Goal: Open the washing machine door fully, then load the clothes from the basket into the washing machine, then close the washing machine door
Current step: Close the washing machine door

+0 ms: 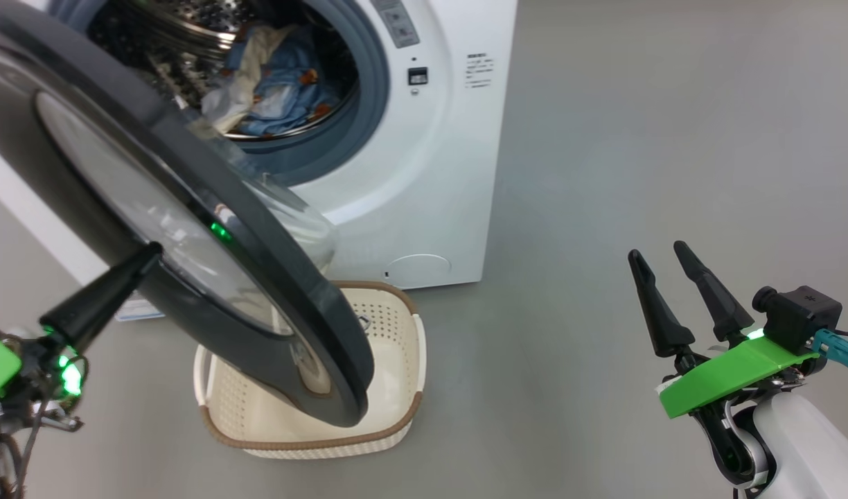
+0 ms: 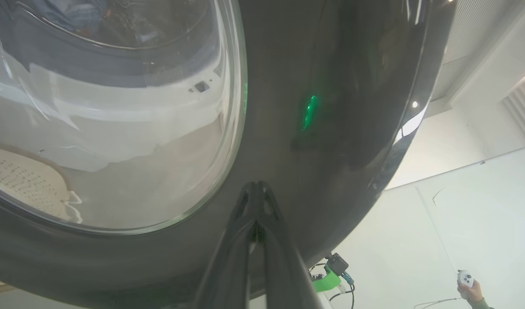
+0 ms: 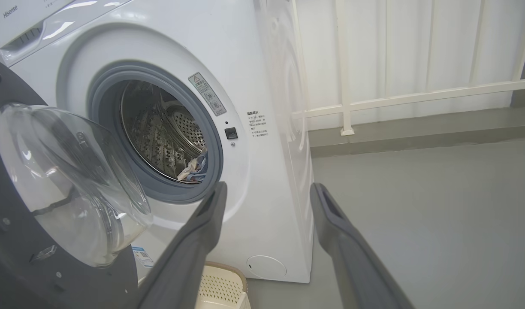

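Left fingers (image 1: 112,291) pressed together, tips at glossy black round door (image 1: 258,229), stood half open | right fingers (image 1: 656,305) spread apart, nothing held | cream perforated brown-rimmed basket (image 1: 404,346) set on grey floor (image 1: 604,138) under door | blue printed and cream clothes (image 1: 285,90) seen inside steel drum (image 1: 168,28) of white washing machine (image 1: 424,173)

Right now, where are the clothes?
In the head view's upper left, the clothes lie inside the washing machine drum, behind the swung-out door. The basket beneath the door shows none.
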You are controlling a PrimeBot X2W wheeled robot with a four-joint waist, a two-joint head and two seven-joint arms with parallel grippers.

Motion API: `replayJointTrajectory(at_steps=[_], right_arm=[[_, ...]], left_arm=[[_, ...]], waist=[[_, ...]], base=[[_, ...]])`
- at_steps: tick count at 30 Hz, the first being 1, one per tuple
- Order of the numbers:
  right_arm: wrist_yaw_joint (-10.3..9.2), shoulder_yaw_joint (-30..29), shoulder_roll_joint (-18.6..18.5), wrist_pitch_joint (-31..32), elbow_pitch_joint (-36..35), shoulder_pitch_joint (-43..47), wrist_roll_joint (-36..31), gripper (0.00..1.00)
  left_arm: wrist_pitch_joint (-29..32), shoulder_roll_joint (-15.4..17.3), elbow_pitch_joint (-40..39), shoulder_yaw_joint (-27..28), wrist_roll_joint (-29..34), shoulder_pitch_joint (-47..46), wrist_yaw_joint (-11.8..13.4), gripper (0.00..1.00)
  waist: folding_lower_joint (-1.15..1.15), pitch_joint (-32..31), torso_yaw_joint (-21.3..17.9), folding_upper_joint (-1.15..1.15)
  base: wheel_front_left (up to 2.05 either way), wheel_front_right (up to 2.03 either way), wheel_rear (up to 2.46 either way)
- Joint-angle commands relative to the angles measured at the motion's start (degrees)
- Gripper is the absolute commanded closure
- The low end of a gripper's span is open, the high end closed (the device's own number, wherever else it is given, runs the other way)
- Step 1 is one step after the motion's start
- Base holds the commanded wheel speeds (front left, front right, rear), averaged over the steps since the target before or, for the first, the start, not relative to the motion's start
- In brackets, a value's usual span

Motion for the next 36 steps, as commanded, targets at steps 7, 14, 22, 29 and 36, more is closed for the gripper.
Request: replayJointTrajectory(at_steps=[7, 14, 22, 29, 36], right_arm=[[0.26, 0.19, -0.44, -0.46, -1.67, 0.36, -0.5, 0.0], [0.26, -0.07, -0.57, -0.46, -1.87, 0.42, -0.52, 0.0], [0.26, 0.13, -0.76, -0.46, -2.13, 0.09, -0.47, 0.0], [0.26, 0.56, -0.7, -0.46, -1.9, -0.06, -0.38, 0.0], [0.26, 0.91, -0.74, -0.46, -1.75, 0.12, -0.28, 0.0]], left_arm=[[-7.19, 3.35, -3.54, 3.35, 7.75, 1.3, -4.01, 0.0], [-19.82, 0.94, -7.78, 2.31, 18.71, 5.28, -6.34, 0.0], [-40.27, 1.73, -9.36, -4.03, 36.07, 10.5, -6.71, 0.0], [-54.67, 0.75, -6.84, -8.0, 45.65, 13.11, -6.72, 0.0], [-62.62, -0.85, -3.86, -10.28, 52.35, 14.64, -6.13, 0.0]], waist=[[0.0, -0.1, 1.83, 0.0], [0.0, 0.02, 2.35, 0.0], [0.0, 0.63, 2.21, 0.0], [0.0, 0.3, 1.71, 0.0], [0.0, -0.14, 1.41, 0.0]], base=[[0.0, 0.0, 0.0], [0.0, 0.0, 0.0], [0.0, 0.0, 0.0], [0.0, 0.0, 0.0], [0.0, 0.0, 0.0]])
